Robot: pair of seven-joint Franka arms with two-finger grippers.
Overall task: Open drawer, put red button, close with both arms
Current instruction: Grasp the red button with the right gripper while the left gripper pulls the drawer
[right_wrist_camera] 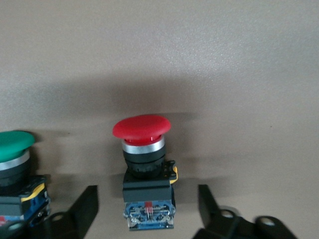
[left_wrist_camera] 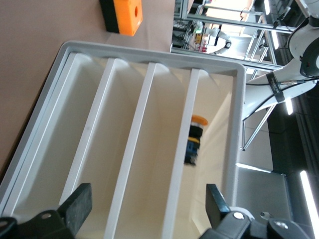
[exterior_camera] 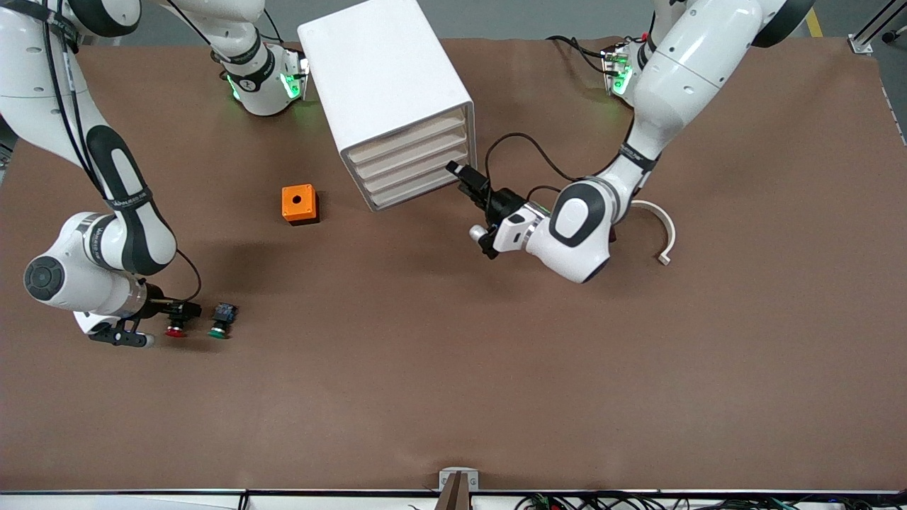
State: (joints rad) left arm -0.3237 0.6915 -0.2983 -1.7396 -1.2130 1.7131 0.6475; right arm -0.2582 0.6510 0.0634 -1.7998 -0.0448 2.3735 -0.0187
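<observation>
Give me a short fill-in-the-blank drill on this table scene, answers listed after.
1. The right gripper has its open fingers on either side of the ____ button.
2. Beside the red button lies a ____ button.
3. The left gripper is at the front of the white ____.
4. The box with a hole on top is ____.

Answers: red; green; drawer cabinet; orange

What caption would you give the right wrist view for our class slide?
Right claw open around the red button on the brown table, green button beside it.
</observation>
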